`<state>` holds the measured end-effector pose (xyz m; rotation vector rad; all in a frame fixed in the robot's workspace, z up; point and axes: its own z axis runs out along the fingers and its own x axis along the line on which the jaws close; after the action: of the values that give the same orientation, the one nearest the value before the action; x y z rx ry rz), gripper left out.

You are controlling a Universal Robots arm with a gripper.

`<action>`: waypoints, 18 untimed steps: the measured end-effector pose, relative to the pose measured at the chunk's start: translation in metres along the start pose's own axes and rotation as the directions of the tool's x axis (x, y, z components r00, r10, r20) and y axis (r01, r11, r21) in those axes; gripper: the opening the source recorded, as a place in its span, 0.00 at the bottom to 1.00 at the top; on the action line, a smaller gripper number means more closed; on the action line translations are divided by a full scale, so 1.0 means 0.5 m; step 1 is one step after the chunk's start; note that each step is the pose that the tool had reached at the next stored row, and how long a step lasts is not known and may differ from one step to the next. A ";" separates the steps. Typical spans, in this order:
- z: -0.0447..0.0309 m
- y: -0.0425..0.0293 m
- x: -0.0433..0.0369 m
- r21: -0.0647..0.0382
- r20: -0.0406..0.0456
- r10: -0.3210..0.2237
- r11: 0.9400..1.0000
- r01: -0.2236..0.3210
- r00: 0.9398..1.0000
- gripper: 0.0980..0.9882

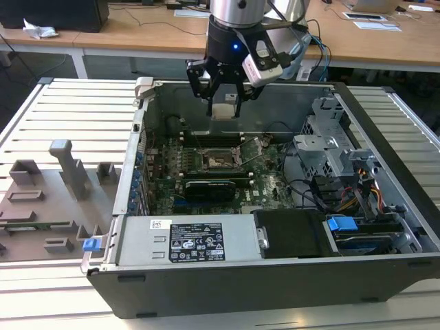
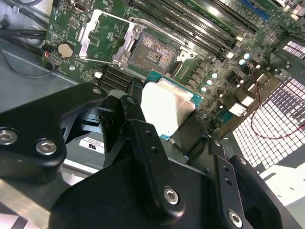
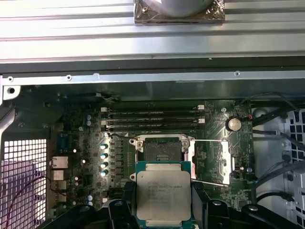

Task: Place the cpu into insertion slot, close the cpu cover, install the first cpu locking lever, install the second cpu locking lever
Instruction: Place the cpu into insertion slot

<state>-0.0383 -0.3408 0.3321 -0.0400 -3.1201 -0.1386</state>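
An open computer case point(image 1: 275, 292) sits on a slatted metal table point(image 1: 69, 103) beside grey fixtures point(image 1: 41, 206).

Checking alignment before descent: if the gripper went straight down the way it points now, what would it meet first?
Most likely the motherboard at or just beside the open insertion slot: the gripper, shut on the cpu, hangs above that area. Whether it is squarely over the slot, I cannot tell.

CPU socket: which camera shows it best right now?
The second wrist view: the whole socket shows with nothing across it, though at a slant. In the first wrist view the held chip hides part of it. The exterior view shows it from farther off, below the gripper.
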 end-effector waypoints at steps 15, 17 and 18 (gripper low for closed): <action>0.028 -0.002 -0.001 0.000 0.000 0.000 1.000 0.000 1.000 0.50; 0.031 -0.003 -0.001 0.000 0.000 0.000 1.000 0.000 1.000 0.50; 0.033 -0.003 -0.001 0.000 0.000 0.000 1.000 0.000 1.000 0.50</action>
<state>-0.0383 -0.3407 0.3157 -0.0400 -3.1201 -0.1386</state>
